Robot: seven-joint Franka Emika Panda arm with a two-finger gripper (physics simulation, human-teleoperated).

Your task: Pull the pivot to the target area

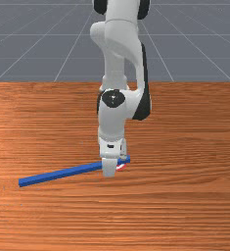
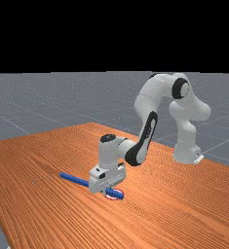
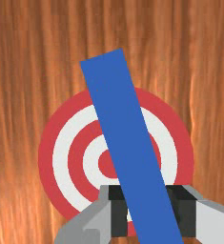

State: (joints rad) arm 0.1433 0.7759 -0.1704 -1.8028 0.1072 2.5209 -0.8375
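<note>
One blue bar (image 1: 62,173), left of centre and below mid-height in the front view, one end near frame centre. Looks rigid, smooth, square-edged; weight unknown, guess light to moderate. Not fragile. Slick flat sides could slip or twist in a loose hold. Held near one end, so the long free part may swing or drag; a hold nearer mid-length would balance better, but the end hold should do for a level pull.

Long axis: front view, slants from left and lower to near centre and slightly higher. Far view, runs from left of centre down to the lower middle. Lies about flat. Wrist view, crosses the fingers at a slant, its end pointing away from them.

Gripper (image 3: 153,217) holding the bar, spread about one bar thick, bar askew between the pads; sliver of gap beside part of one pad. Grip looks firm enough, may turn under load.

Target (image 3: 105,164), red and white rings, under the bar's held end. Bar tip sticks past the outer ring; bar covers part of the bullseye, off to one side.

Arm (image 2: 157,92) comes from the far view's upper right. Table (image 1: 185,211) wood, beneath everything.

Judgement: pull far from done; keep hold and drag the bar well to the right in the front view. Risk: rotating the bar.
</note>
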